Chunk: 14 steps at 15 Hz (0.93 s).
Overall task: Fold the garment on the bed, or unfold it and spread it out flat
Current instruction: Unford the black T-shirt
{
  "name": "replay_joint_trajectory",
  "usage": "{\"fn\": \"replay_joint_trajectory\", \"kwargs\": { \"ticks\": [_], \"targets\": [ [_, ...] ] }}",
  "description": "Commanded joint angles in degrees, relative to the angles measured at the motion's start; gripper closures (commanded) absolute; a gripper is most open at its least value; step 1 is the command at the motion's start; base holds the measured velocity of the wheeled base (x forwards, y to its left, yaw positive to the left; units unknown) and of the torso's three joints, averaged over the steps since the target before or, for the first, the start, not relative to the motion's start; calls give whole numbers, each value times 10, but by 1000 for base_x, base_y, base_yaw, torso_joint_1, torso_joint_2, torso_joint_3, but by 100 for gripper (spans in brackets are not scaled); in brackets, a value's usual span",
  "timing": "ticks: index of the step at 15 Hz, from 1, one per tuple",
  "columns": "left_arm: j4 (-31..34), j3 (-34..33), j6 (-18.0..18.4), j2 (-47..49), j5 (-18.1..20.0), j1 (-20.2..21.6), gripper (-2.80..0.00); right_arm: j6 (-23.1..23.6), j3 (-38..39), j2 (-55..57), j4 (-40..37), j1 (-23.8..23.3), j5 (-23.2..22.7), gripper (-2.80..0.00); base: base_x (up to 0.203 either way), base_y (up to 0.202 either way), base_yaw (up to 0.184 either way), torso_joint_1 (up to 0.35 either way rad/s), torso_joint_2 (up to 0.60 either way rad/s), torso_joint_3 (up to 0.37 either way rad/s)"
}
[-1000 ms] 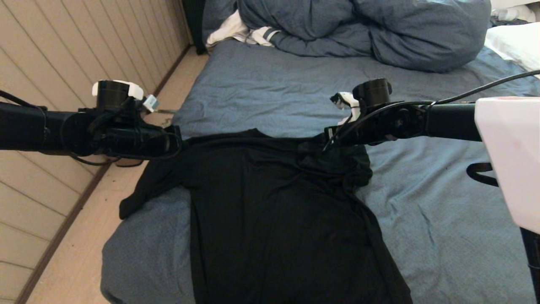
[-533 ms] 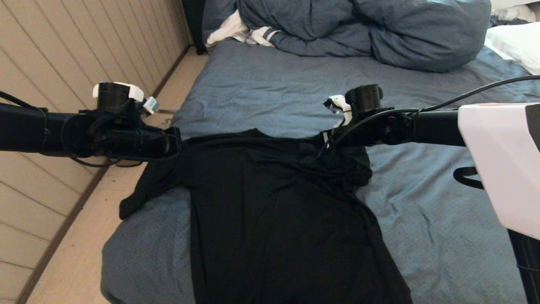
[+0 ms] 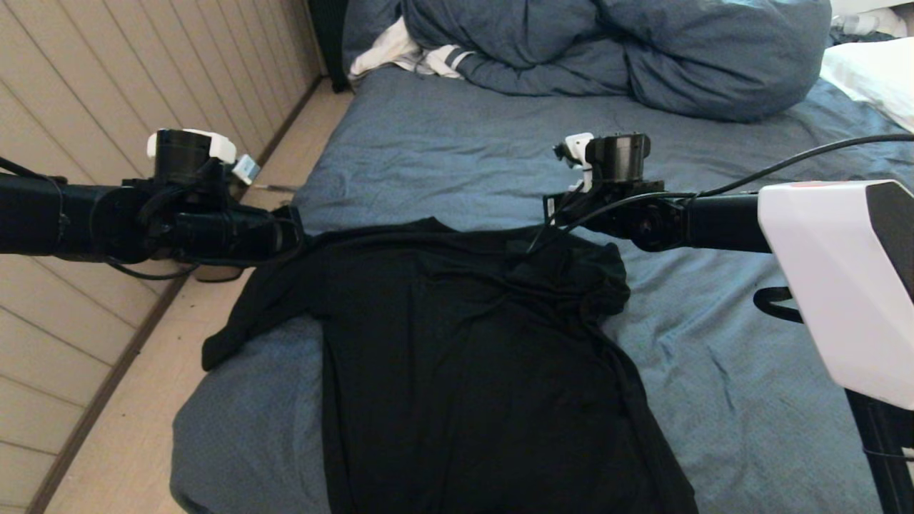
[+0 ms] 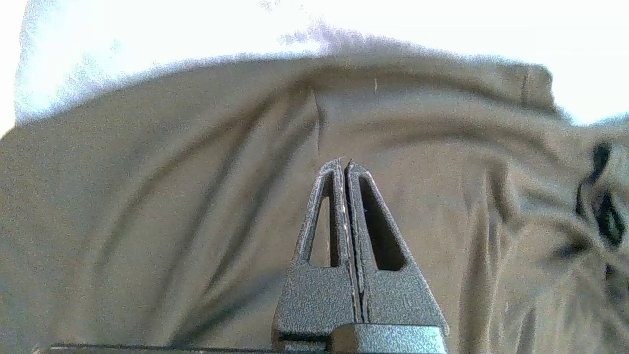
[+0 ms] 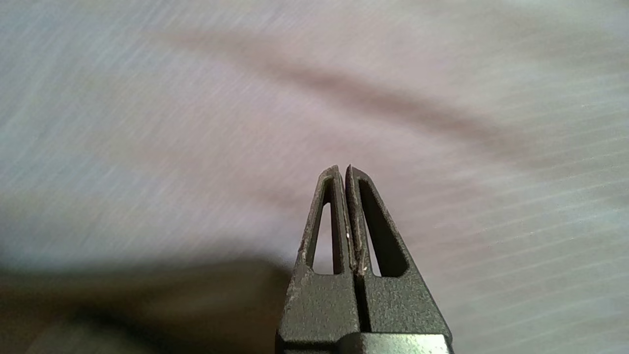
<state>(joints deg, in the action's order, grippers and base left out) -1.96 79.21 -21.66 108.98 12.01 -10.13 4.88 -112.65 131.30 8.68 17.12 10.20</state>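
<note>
Lying rumpled on the bed (image 3: 443, 143), black garment (image 3: 464, 357) (plain side up), both grippers' fingers pressed together.

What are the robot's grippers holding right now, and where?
Nothing, it seems: left gripper and right gripper are shut empty, above the garment and the bed.

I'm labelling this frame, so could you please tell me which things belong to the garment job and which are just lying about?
Job: black T-shirt; bed; left gripper and right gripper, both shut and empty.

Lying about: blue duvet; white striped cloth; white pillow.
</note>
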Motion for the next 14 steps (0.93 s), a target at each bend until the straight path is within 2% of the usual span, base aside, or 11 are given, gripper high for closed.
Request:
{"fn": "replay_joint_trajectory", "kwargs": {
  "ticks": [1, 3, 5, 7, 9, 10, 12, 14],
  "targets": [
    [-18, -5, -8, -4, -7, -5, 0, 0, 0, 5, 24, -2, 18, 0, 0, 0, 0, 0, 0, 0],
    [-27, -9, -14, -6, -11, -9, 0, -6, 3, -2, 17, 1, 20, 0, 0, 0, 0, 0, 0, 0],
    [-26, -10, -15, -12, -10, -11, 0, -16, 8, -27, -58, 7, 6, 0, 0, 0, 0, 0, 0, 0],
    [-26, -25, -24, -18, -10, -11, 0, -80, 8, -51, -118, 8, -61, 0, 0, 0, 0, 0, 0, 0],
    [-28, -52, -35, -28, -7, -11, 0, -96, 9, -54, -150, 3, -73, 0, 0, 0, 0, 0, 0, 0],
    [-36, -61, -36, -35, -5, -11, 0, -98, 9, -57, -152, 0, -73, -280, 0, 0, 0, 0, 0, 0],
    [-57, -68, -48, -37, -5, -11, 0, -96, 10, -73, -170, 1, -73, -280, 0, 0, 0, 0, 0, 0],
    [-66, -76, -59, -40, -4, -12, 0, -98, 10, -100, -229, 4, -73, -280, 0, 0, 0, 0, 0, 0]
  ]
}}
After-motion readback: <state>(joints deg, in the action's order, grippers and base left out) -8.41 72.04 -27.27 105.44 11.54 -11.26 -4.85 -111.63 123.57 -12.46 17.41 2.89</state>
